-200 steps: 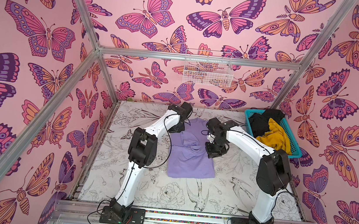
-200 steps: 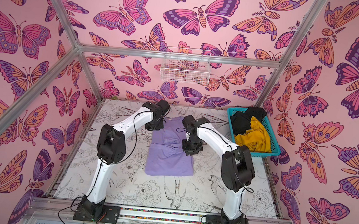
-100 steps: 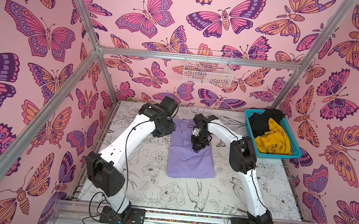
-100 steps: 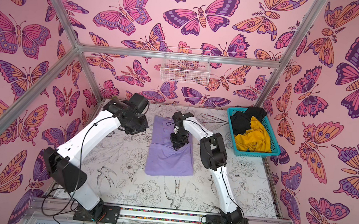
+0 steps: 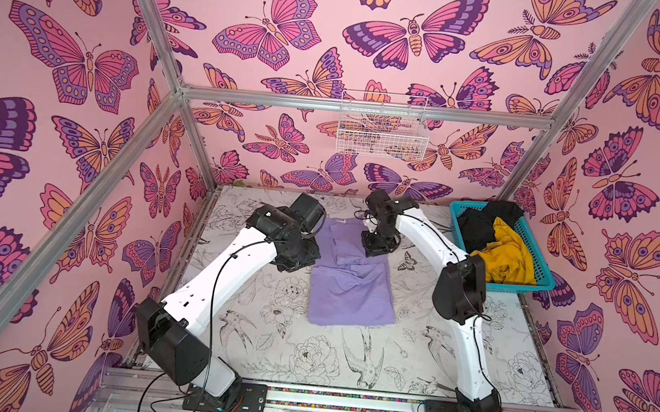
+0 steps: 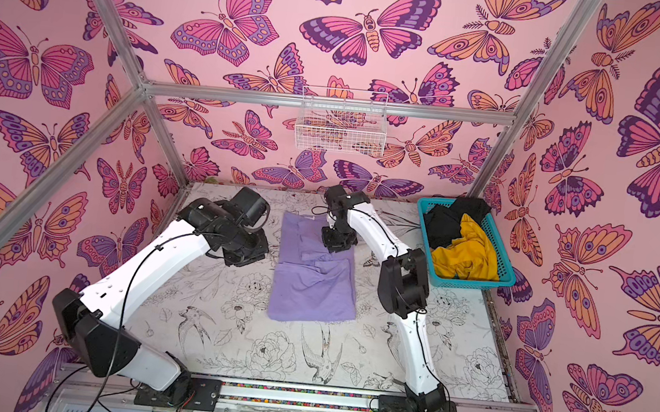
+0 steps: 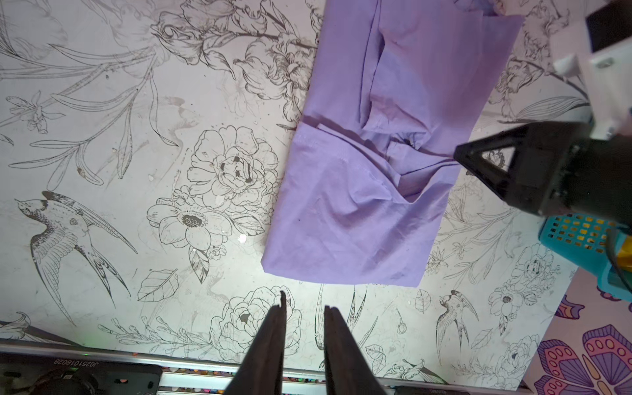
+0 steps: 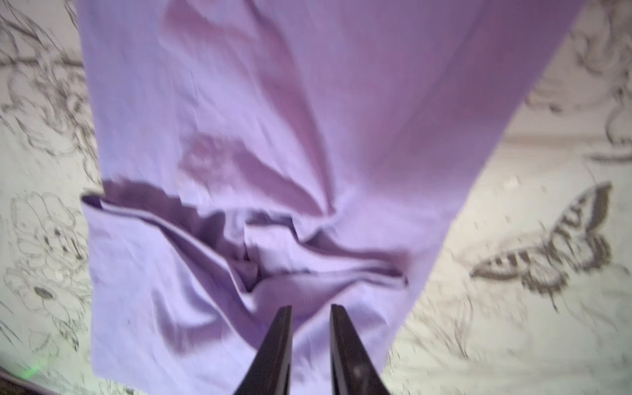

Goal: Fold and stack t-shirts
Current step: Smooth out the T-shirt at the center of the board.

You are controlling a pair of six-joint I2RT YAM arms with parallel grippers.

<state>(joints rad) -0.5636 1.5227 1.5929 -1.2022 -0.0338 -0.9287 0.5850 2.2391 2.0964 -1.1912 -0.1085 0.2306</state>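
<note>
Left claw (image 7: 304,304) swung off the lavender shirt (image 5: 352,297); right claw (image 8: 309,307) moved back.

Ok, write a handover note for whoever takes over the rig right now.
Left end effector: open, empty, over the table beside the purple shirt.
Right end effector: open, empty, above the purple shirt.
Done: purple shirt lies flat mid-table, sides folded in, only partly folded.
Yellow shirt and black shirt: crumpled in the basket.
Left: finish the purple fold, then fold and stack the other two.

Left arm (image 5: 225,275) and right arm (image 5: 421,233) both reach forward, elbows bent; left gripper (image 7: 302,304) and right gripper (image 8: 309,307) barely parted (narrow gaps).
</note>
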